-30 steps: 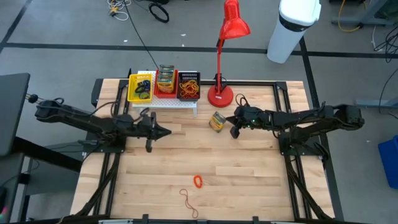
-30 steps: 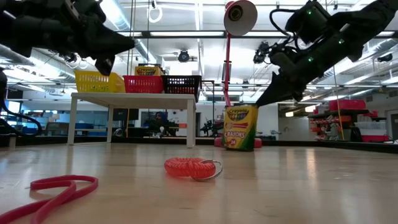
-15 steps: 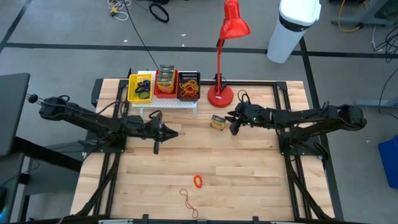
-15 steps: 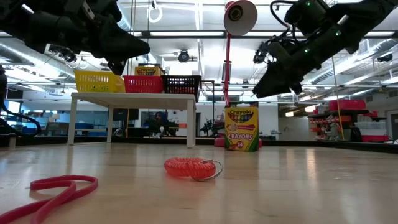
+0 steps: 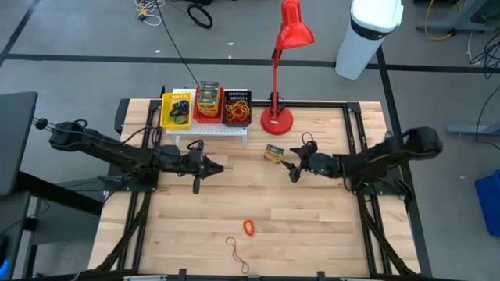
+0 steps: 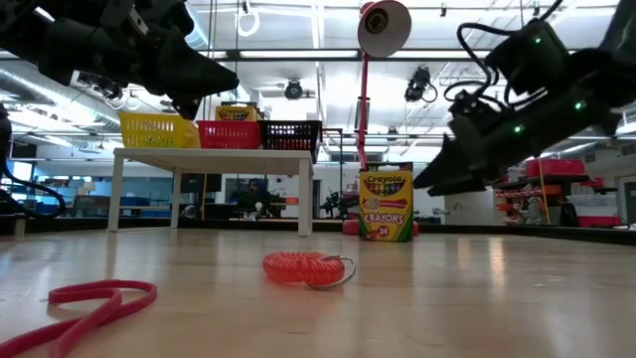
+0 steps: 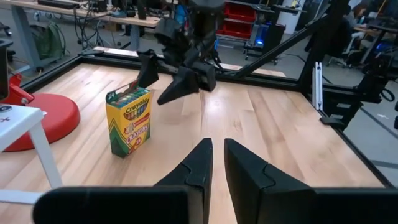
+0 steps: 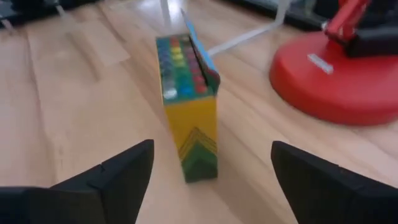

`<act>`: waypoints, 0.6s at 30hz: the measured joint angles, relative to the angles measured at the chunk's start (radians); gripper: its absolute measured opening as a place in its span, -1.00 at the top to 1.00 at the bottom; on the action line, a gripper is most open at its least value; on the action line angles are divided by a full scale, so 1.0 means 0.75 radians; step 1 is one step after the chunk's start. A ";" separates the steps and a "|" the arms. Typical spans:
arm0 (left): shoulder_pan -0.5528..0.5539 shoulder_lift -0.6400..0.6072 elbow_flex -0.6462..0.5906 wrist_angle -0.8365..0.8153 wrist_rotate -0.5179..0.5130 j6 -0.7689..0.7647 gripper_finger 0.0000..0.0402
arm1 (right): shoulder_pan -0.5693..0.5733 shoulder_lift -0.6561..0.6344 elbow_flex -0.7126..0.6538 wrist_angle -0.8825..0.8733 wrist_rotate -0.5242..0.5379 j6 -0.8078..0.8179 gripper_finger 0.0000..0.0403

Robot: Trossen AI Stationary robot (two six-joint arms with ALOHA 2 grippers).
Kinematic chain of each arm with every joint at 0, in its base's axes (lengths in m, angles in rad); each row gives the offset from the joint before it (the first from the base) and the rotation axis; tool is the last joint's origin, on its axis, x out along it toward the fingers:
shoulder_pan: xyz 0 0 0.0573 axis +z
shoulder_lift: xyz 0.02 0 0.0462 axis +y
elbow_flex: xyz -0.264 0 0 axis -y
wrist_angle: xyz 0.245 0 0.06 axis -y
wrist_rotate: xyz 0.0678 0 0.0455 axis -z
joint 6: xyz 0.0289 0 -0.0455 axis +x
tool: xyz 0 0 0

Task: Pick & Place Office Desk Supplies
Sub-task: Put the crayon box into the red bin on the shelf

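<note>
A green-and-yellow crayon box (image 5: 273,152) (image 8: 189,99) stands upright on its bottom end on the wooden table, in front of the lamp. My right gripper (image 5: 296,166) (image 8: 214,177) hovers open just to its right, fingers spread wide and touching nothing. My left gripper (image 5: 212,166) (image 7: 214,155) hangs slightly open and empty above the table, left of the box. A red coiled band (image 5: 248,227) and a red rubber-band loop (image 5: 237,251) lie flat near the front edge.
A white perforated rack (image 5: 234,131) at the back left carries a yellow basket (image 5: 176,109), a red basket with crayon boxes (image 5: 208,100) and a black basket with rubber bands (image 5: 237,108). The red lamp's base (image 5: 276,119) stands just behind the crayon box.
The crayon box, tilted a second ago, now stands upright. My right gripper has opened wide and sunk lower, drawing slightly toward the near edge. My left gripper has shifted a little toward the table's right, then kept still.
</note>
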 joint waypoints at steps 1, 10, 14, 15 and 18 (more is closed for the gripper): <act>0.000 0.000 0.000 0.000 0.000 0.006 0.75 | -0.001 0.052 -0.004 0.100 0.004 -0.045 -0.63; 0.000 0.000 0.000 0.001 -0.005 -0.009 0.75 | -0.080 0.423 0.039 0.579 0.020 -0.218 -0.35; -0.001 0.000 0.000 0.001 -0.005 -0.023 0.75 | -0.097 0.458 0.049 0.654 -0.070 -0.227 -0.09; -0.001 0.000 0.000 0.002 -0.005 -0.033 0.75 | -0.093 0.459 0.050 0.664 -0.081 -0.242 -0.01; -0.001 -0.001 0.000 0.017 -0.006 -0.064 0.75 | -0.093 0.459 0.050 0.707 -0.131 -0.261 0.25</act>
